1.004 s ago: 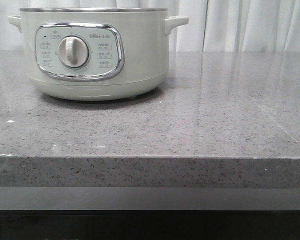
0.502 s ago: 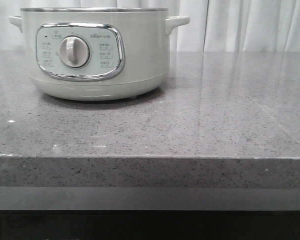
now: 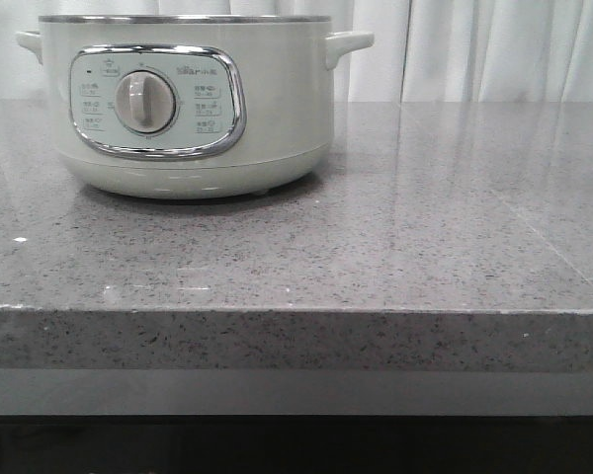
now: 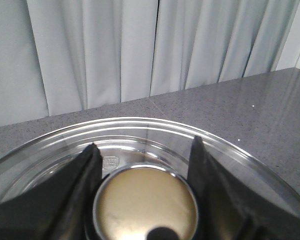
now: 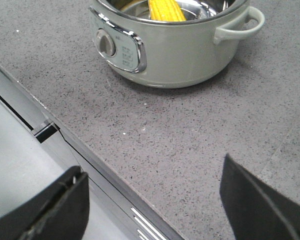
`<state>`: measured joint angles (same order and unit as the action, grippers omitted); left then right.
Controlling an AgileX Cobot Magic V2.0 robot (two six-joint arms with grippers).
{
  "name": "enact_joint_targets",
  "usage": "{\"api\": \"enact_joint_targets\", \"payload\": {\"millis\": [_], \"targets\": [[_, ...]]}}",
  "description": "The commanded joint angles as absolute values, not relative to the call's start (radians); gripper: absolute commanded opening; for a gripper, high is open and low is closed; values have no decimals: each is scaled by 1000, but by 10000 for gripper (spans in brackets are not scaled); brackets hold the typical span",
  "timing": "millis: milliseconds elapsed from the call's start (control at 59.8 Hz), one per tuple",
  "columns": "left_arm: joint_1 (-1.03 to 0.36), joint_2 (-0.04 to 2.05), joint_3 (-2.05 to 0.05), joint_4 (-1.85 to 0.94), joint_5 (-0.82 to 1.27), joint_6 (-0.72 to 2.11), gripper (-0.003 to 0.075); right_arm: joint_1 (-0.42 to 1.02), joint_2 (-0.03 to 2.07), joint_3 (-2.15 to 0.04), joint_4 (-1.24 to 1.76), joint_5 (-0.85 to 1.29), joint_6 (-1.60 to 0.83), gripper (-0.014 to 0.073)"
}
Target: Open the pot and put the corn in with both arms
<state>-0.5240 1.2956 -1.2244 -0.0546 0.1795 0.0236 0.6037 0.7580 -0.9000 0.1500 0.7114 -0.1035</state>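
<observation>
the pot [image 3: 188,104] sits at ten o'clock on the table [image 3: 376,257]; the corn [image 5: 166,10] lies inside it; left end effector [image 4: 145,160] straddles the knob [image 4: 146,204] of the glass lid [image 4: 230,150], likely heavy, slippery, fragile, so take it by the knob; right end effector [image 5: 152,200] gapes apart, empty.

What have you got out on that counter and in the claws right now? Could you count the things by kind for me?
Pale grey-green electric pot with chrome control panel: 1
Bright yellow corn cob, lying inside the pot: 1
Clear glass lid with a round knob, held in the left claw: 1
Total: 3
</observation>
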Motion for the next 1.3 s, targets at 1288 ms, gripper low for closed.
{"api": "enact_joint_targets", "payload": {"millis": [1288], "targets": [[-465,1614,-1477,-65,-21,24,188,604,755,-926,149,646,-102,562]]}}
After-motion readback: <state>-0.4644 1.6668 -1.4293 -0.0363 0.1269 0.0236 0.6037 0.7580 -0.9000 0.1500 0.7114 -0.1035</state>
